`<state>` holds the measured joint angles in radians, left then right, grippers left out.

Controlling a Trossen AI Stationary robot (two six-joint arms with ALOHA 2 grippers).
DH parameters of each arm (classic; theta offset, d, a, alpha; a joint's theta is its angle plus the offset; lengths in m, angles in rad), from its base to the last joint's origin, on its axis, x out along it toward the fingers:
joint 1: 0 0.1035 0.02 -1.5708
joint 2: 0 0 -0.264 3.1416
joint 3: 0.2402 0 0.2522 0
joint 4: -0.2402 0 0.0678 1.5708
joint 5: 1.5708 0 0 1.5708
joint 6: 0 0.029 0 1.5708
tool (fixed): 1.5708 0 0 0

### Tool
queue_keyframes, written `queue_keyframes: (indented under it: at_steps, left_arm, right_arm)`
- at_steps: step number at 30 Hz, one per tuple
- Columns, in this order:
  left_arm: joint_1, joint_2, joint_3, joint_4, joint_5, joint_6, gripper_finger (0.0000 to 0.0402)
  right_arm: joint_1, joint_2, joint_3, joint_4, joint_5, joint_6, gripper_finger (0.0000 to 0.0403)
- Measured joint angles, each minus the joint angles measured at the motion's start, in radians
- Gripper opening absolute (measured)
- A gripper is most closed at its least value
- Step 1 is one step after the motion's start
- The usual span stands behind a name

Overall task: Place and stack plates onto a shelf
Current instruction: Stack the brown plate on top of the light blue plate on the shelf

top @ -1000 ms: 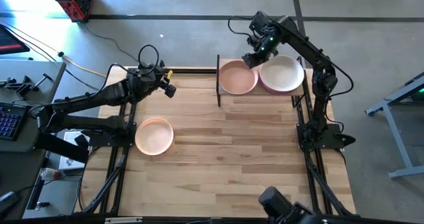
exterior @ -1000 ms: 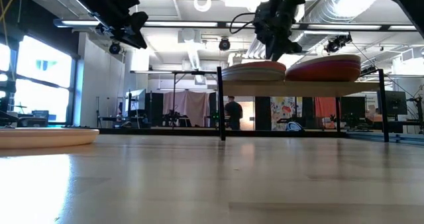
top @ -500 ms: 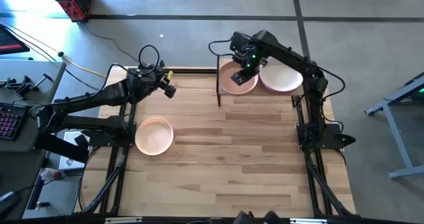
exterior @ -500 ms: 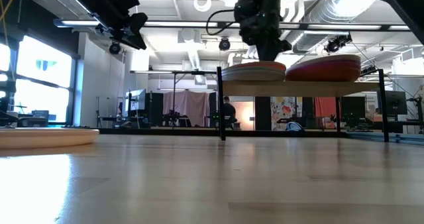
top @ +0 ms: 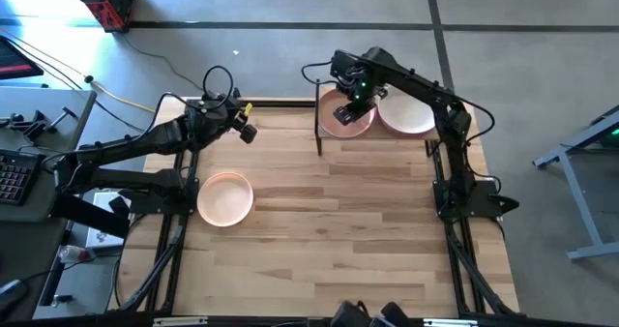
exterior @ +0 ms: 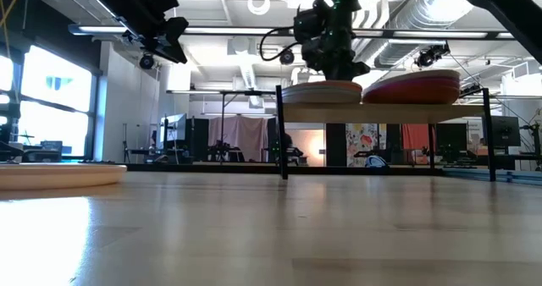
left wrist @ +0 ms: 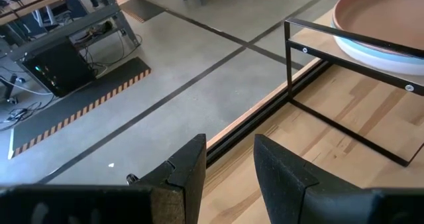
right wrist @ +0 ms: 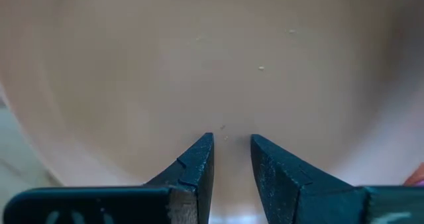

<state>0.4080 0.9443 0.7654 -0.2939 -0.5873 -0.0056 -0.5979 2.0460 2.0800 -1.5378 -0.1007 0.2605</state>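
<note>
My right claw (top: 352, 103) hangs over the left stack of plates (top: 344, 115) on the shelf (exterior: 385, 110), its narrowly parted fingers holding nothing, their tips close above the top peach plate lying flat. A black upright (top: 318, 133) stands beside that stack. My left claw (top: 246, 132), slightly open and empty, waits above the bench (top: 338, 230), where another peach plate (top: 224, 198) lies flat.

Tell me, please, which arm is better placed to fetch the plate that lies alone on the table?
Probably the left. The lone plate lies on the left arm's side, with the left gripper hovering open near it. The right gripper is busy at the far shelf, above the left stack.
</note>
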Motion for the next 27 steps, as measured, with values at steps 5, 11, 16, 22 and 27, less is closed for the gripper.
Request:
queue_keyframes:
  at_steps: [5, 11, 16, 22, 27]
  left_arm:
    - [0.000, 0.000, 0.000, 0.000, 0.000, 0.000, 0.0115]
    - [0.011, 0.000, 0.000, 0.000, -0.001, 0.000, 0.0115]
    - [0.034, 0.000, 0.000, 0.001, -0.001, 0.000, 0.0115]
    - [0.056, 0.000, 0.000, 0.005, 0.000, -0.001, 0.0115]
    - [0.057, 0.000, 0.000, 0.006, 0.005, -0.017, 0.0115]
  right_arm:
    - [-0.023, 0.001, 0.000, 0.012, 0.035, 0.019, 0.0094]
    - [-0.057, 0.001, 0.000, 0.022, 0.049, 0.027, 0.0094]
    - [-0.073, 0.005, 0.000, -0.010, 0.051, 0.020, 0.0094]
    - [-0.079, 0.005, 0.000, -0.029, 0.067, 0.001, 0.0094]
    - [-0.091, 0.005, 0.000, -0.028, 0.073, -0.006, 0.0094]
